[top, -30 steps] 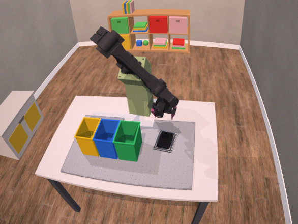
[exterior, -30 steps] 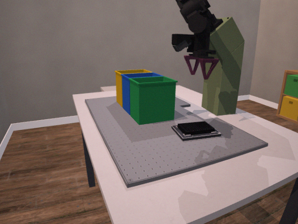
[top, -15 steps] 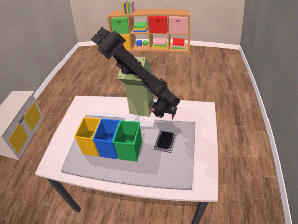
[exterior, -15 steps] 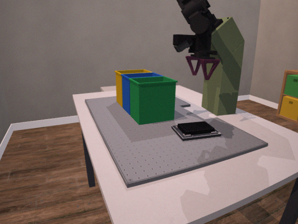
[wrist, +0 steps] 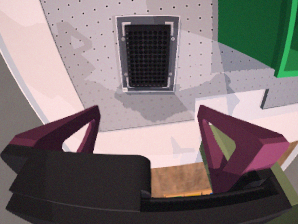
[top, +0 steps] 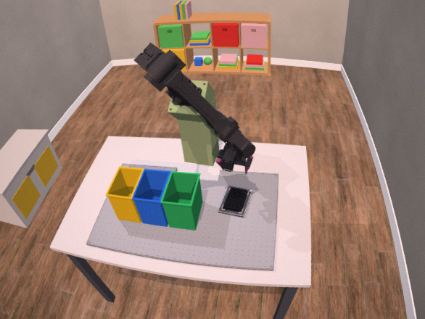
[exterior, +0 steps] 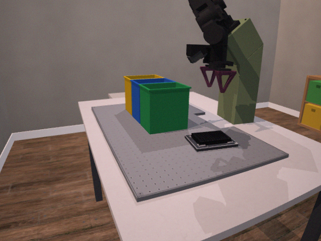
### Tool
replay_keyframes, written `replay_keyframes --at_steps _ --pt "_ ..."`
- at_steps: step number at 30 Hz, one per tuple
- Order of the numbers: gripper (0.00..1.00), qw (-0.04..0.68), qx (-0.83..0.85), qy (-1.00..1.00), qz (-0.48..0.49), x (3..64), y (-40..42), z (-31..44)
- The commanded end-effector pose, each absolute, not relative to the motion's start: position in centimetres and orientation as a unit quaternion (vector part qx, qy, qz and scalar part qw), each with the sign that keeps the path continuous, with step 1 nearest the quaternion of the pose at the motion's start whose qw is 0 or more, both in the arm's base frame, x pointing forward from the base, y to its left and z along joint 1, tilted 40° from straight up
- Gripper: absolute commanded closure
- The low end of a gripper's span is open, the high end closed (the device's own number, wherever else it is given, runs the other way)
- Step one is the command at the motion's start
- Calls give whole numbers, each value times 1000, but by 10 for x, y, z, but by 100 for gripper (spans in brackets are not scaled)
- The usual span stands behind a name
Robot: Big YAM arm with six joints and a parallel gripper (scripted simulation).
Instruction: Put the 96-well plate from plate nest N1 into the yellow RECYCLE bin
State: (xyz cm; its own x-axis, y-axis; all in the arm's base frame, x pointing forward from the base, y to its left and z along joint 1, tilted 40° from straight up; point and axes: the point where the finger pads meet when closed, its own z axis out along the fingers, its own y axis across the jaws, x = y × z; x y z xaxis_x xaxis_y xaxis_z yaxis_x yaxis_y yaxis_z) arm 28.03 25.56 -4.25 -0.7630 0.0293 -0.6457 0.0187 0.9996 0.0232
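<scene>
The black 96-well plate [top: 235,200] lies flat in its grey plate nest on the perforated mat, right of the bins; it also shows in the exterior view [exterior: 211,137] and the wrist view [wrist: 148,55]. The yellow bin [top: 124,193] stands upright at the left end of the row, farthest from the plate. My gripper [top: 236,167] hangs open and empty well above the mat, behind the plate on the arm's side, with its purple fingers [exterior: 218,80] pointing down. In the wrist view the fingers frame the space just short of the plate.
A blue bin [top: 151,196] and a green bin [top: 182,204] stand upright next to the yellow one; the green one is nearest the plate. The olive arm pedestal [top: 196,125] rises behind the mat. A shelf [top: 214,43] and a cabinet [top: 27,175] stand off the table.
</scene>
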Motion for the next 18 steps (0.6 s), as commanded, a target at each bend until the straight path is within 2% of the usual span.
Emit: replay_keyframes --at_steps 1,18 --pt "0 346 12 938 8 289 256 -46" --pt "0 346 12 938 7 305 256 -66"
